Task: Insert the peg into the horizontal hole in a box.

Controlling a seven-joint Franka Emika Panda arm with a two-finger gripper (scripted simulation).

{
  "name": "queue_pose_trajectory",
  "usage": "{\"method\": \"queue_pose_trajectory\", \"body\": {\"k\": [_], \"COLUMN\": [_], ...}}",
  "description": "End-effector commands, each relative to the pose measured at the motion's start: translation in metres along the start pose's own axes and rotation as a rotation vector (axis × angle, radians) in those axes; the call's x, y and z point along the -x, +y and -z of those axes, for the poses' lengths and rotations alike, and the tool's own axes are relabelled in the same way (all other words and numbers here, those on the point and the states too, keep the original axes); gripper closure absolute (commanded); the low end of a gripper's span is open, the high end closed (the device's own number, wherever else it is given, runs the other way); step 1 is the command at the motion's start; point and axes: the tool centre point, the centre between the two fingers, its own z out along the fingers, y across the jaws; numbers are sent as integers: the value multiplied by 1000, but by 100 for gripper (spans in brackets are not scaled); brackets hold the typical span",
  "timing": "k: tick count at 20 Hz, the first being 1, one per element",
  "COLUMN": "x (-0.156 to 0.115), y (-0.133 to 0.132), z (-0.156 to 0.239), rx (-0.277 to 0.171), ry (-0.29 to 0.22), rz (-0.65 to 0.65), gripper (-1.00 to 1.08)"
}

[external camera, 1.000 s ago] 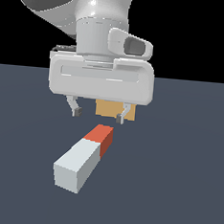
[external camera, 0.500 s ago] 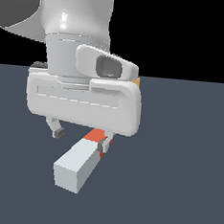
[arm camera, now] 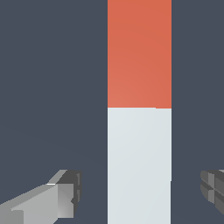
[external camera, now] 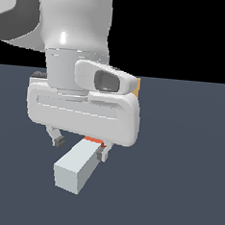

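Observation:
The peg lies flat on the dark floor, its pale grey end nearest in the exterior view. Only a sliver of its orange-red end shows under the hand. In the wrist view the peg runs straight between the two fingers, with a gap on each side. My gripper is open and low over the peg's middle, straddling it without touching. Of the tan box only a thin edge shows behind the hand. The hole is hidden.
The white hand and arm fill much of the exterior view. Plain dark grey floor surrounds the peg on all sides.
The hand has moved nearer and lower along the peg toward its pale part. It now covers the box and most of the orange end. The peg has not moved.

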Motion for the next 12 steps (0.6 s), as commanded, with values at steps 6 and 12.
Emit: {"method": "queue_pose_trajectory", "body": {"k": [6, 12], "x": [1, 0], "y": [-1, -1], "z": [-33, -37], "rx": [-1, -1], "ry": [1, 1], "rz": [-3, -3], "gripper": [-92, 108]}}
